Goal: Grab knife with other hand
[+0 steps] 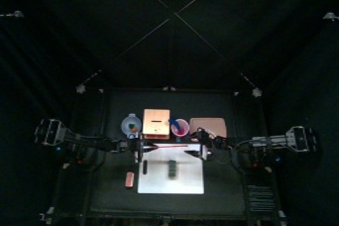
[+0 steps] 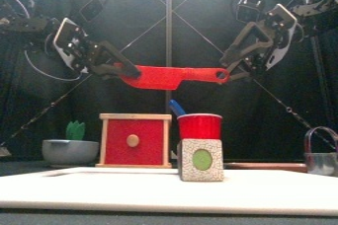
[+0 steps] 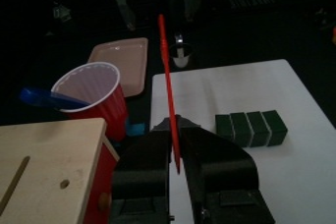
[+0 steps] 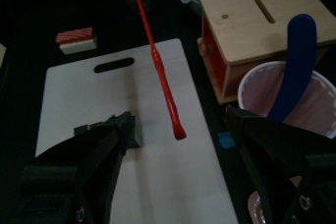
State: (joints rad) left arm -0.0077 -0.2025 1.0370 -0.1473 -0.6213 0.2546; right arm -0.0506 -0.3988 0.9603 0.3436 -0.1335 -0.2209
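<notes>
The knife [image 2: 179, 73] is a thin red streak held level in the air above the white cutting board [image 1: 157, 178]. My left gripper [image 2: 128, 70] is shut on one end; in the left wrist view the knife [image 3: 165, 81] runs out from between its closed jaws [image 3: 174, 164]. My right gripper [image 2: 227, 75] is at the other end. In the right wrist view its jaws stand wide apart, with the knife's handle [image 4: 171, 110] in the gap between them [image 4: 180, 135]. In the top view the knife [image 1: 169, 148] spans between the two grippers.
A dark oblong block [image 3: 256, 128] lies on the board. Behind the board stand a wooden box [image 2: 136, 140], a red cup [image 2: 201, 127] holding a blue utensil [image 4: 302, 41], a bowl [image 2: 69, 150] and a pink tray [image 3: 118, 53]. A short pink piece [image 4: 77, 39] lies beside the board.
</notes>
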